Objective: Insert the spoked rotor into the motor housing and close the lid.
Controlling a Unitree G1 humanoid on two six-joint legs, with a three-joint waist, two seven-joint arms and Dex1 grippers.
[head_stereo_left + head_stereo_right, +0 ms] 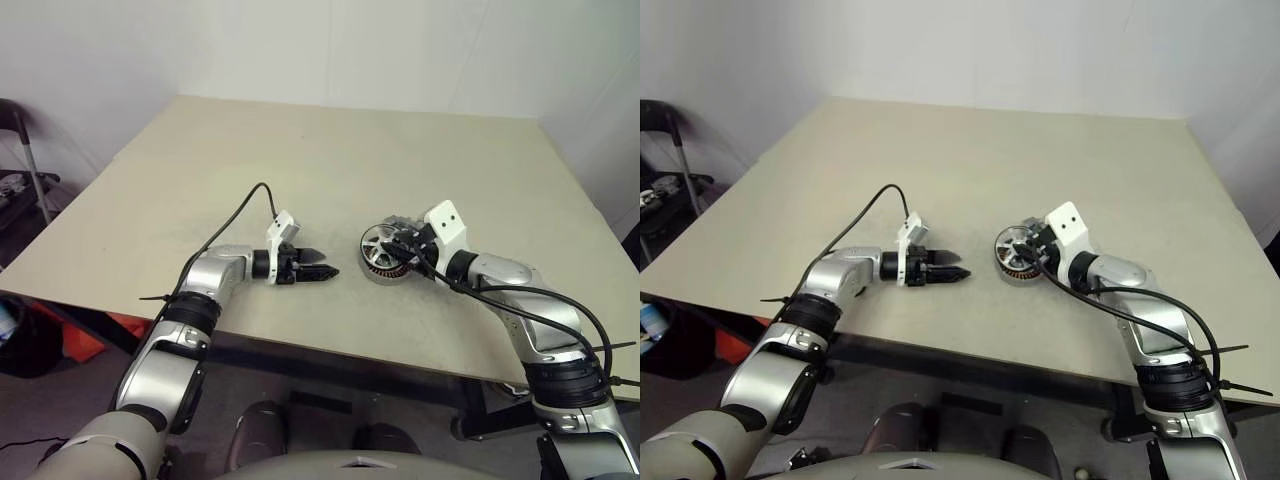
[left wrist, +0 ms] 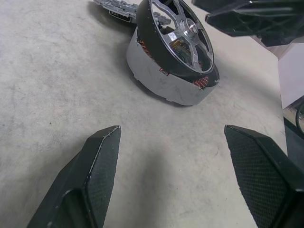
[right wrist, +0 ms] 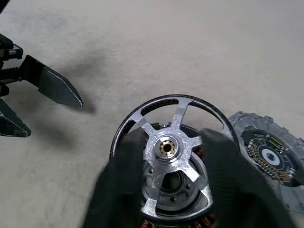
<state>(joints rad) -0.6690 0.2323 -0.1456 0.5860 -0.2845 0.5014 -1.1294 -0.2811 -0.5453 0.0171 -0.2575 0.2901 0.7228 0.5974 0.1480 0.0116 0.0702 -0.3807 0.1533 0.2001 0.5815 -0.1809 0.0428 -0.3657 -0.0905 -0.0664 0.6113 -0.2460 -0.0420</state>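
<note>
The motor housing [image 2: 161,85], a silver-walled disc with copper coils at its edge, lies on the table in front of my right arm. The spoked rotor [image 3: 166,147], a dark-rimmed wheel with silver spokes and a brass-centred hub, rests tilted on top of it. A grey toothed-edge disc with a circuit board in its centre, which I take for the lid [image 3: 270,152], lies flat just beyond the housing. My right gripper [image 3: 173,137] hovers over the rotor with its fingers parted either side of the hub. To the left of the housing, my left gripper [image 2: 172,130] points at it, open and empty.
The beige table [image 1: 350,160] stretches far behind the parts. Its front edge runs just under both forearms. A black chair [image 1: 20,150] stands off the table's left side, and something red [image 1: 100,330] lies on the floor below the left corner.
</note>
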